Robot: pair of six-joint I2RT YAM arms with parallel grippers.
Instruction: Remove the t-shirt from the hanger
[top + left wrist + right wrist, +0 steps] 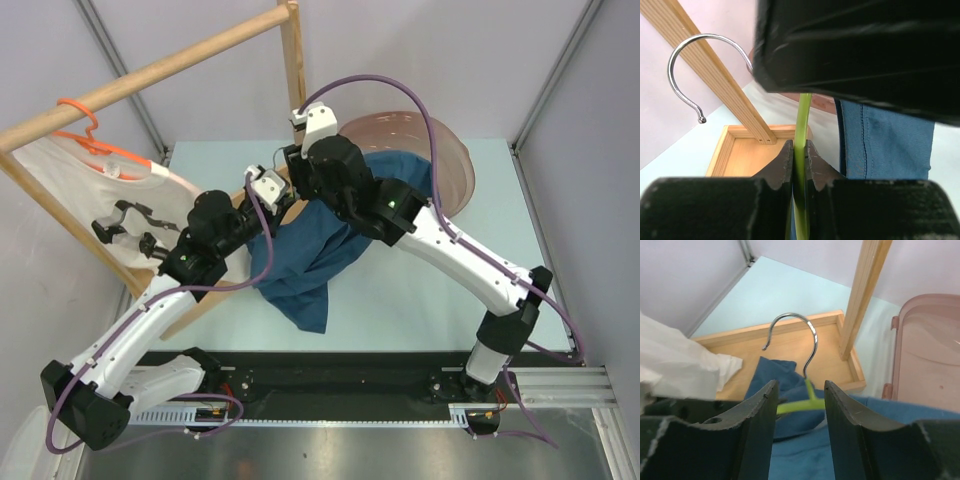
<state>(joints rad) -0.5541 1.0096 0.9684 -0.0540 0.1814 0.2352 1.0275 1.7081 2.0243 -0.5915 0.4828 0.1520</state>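
Left pincer [799, 152]: clenched on the green hanger [803, 115] — we see its thin bar nipped between the jaws.
Right pincer [800, 386]: released — jaws stand apart on either side of the hanger's neck, just below the metal hook [815, 337].
T-shirt [300, 265]: blue, draped on the green hanger, over the desk [430, 300] between our two arms.
Wooden tray [805, 320]: behind the hook.
Also entered: pink tub [455, 160] behind the right arm; white garment [60, 185] on an orange hanger [95, 145], hung from the wooden rail [170, 65].
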